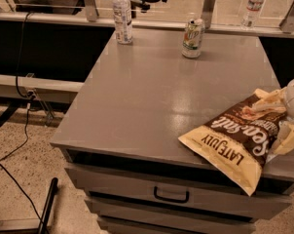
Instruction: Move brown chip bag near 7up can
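Observation:
The brown chip bag (pixel 239 138) lies buckled up between my fingers at the front right corner of the grey cabinet top (pixel 156 87), its lower tip hanging over the front edge. The 7up can (pixel 192 32) stands upright near the back edge, far from the bag. My gripper (pixel 279 117) comes in from the right edge of the view. Its cream fingers (pixel 289 136) stand apart on either side of the bag's right end. The rest of the arm is out of view.
A clear water bottle (pixel 122 14) stands at the back left of the top. Another bottle (pixel 252 4) stands beyond the rail behind. Drawers with a black handle (pixel 171 196) sit below. Cables run over the floor at the left.

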You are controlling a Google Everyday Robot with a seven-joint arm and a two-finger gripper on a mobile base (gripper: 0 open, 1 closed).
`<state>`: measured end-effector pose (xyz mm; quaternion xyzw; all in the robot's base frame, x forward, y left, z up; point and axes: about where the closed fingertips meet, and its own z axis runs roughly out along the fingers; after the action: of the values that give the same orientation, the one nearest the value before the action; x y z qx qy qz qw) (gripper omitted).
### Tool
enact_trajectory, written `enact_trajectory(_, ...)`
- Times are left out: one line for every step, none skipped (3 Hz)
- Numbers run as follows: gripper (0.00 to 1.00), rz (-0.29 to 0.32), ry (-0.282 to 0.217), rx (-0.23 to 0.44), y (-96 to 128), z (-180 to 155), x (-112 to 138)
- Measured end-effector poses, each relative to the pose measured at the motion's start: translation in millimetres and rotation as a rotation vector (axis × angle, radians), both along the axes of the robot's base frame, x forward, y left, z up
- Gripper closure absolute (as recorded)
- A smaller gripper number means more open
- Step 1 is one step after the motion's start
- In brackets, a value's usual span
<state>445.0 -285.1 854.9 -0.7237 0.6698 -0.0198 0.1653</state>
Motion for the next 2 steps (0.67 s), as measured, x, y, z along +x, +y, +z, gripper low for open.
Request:
enact_trajectory(0.62,-0.032,0.021,0.067,4,7,3)
enact_trajectory(0.93,-0.134,0.015,0.209,13,36,14)
